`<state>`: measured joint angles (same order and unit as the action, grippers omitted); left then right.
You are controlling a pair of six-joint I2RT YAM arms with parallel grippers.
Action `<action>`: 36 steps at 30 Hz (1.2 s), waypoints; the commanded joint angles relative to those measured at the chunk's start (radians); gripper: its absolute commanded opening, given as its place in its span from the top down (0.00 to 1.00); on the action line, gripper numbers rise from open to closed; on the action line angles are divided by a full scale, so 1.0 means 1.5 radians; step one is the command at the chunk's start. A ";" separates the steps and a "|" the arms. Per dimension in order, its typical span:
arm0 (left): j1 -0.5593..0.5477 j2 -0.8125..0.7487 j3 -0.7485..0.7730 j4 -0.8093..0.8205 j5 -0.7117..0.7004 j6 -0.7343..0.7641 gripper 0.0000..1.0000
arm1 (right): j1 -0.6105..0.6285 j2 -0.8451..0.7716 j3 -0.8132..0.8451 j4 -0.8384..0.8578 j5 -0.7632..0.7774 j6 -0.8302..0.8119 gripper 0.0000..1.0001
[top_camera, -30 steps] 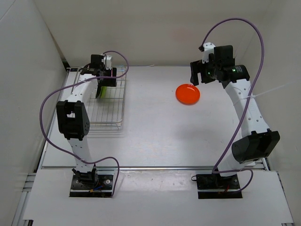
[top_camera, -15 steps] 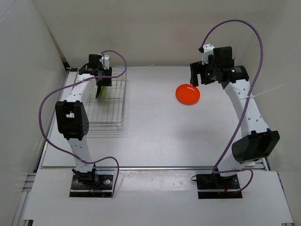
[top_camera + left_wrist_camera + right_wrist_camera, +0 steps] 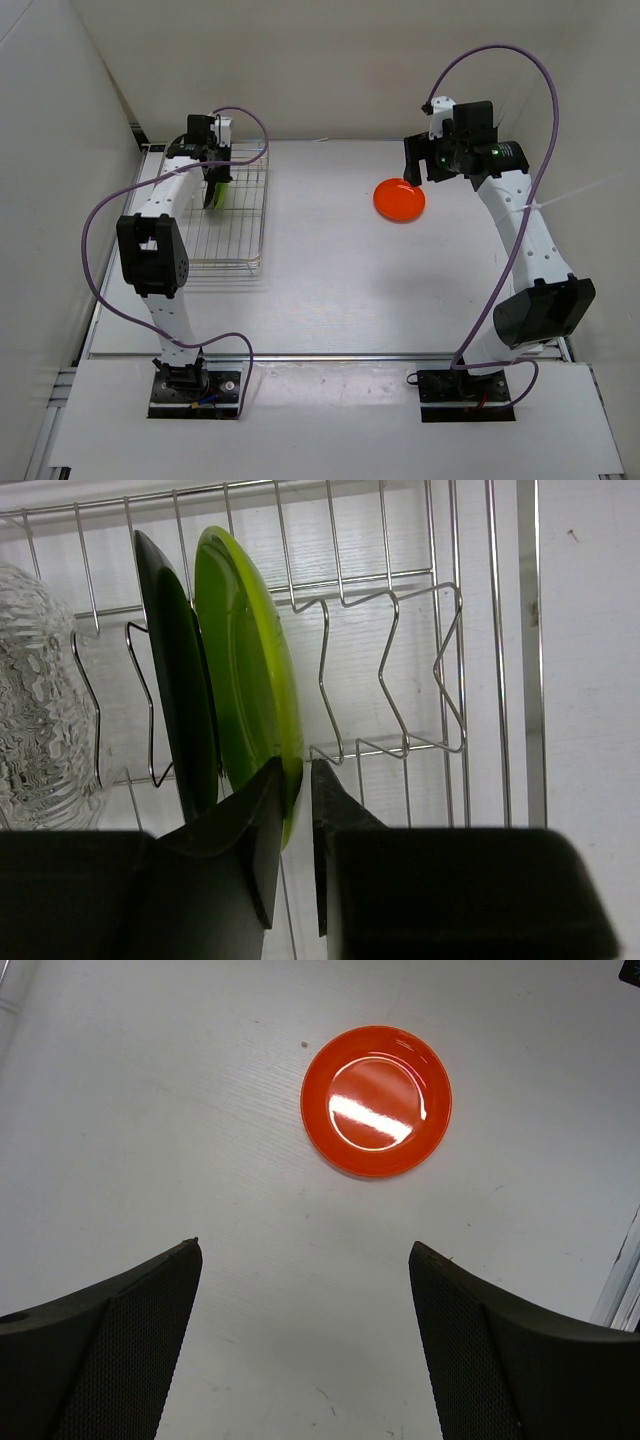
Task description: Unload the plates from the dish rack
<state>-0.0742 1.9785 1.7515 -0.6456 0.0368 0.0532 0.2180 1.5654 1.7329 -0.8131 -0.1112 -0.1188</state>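
The dish rack (image 3: pixel 236 243) stands at the far left of the table. In the left wrist view its wires (image 3: pixel 385 595) hold three plates on edge: a clear textured one (image 3: pixel 35 710), a black one (image 3: pixel 180 700) and a lime green one (image 3: pixel 245 650). My left gripper (image 3: pixel 295 772) is narrowed around the green plate's lower rim, one finger on each side, with only a sliver of light by the right finger. From above, that gripper (image 3: pixel 216 183) sits over the green plate (image 3: pixel 214 195). The orange plate (image 3: pixel 399 199) lies flat on the table. My right gripper (image 3: pixel 305 1245) hangs open just behind it, holding nothing.
A raised metal rail (image 3: pixel 527 650) runs along the rack's right side. White walls close in the table at the back and left. The orange plate (image 3: pixel 376 1101) lies alone on the bare white tabletop (image 3: pixel 150 1110).
My left gripper's fingers have closed in on the green plate's rim and the wrist has shifted slightly left. The right arm and orange plate have not moved.
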 commanded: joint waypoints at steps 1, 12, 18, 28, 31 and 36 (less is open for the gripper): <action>-0.004 -0.051 0.034 -0.002 0.013 -0.003 0.73 | 0.000 -0.025 -0.007 0.009 -0.007 0.000 0.13; -0.004 -0.051 0.040 -0.014 0.026 0.003 0.88 | 0.000 -0.025 -0.019 0.009 -0.013 0.000 0.13; -0.004 -0.066 0.047 -0.027 0.054 0.016 0.88 | 0.000 -0.025 -0.019 0.009 -0.007 0.000 0.13; -0.004 -0.150 0.085 -0.074 0.108 0.030 0.88 | 0.000 -0.025 -0.025 0.015 0.015 0.000 0.13; -0.004 -0.170 0.092 -0.101 0.141 0.030 0.88 | 0.000 -0.025 -0.025 0.015 0.021 0.000 0.13; -0.004 -0.192 0.105 -0.155 0.233 0.038 0.88 | 0.000 -0.019 -0.012 0.015 0.028 0.000 0.12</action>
<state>-0.0784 1.7576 1.8675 -0.8162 0.2604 0.0895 0.2180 1.5631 1.7035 -0.8131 -0.0898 -0.1158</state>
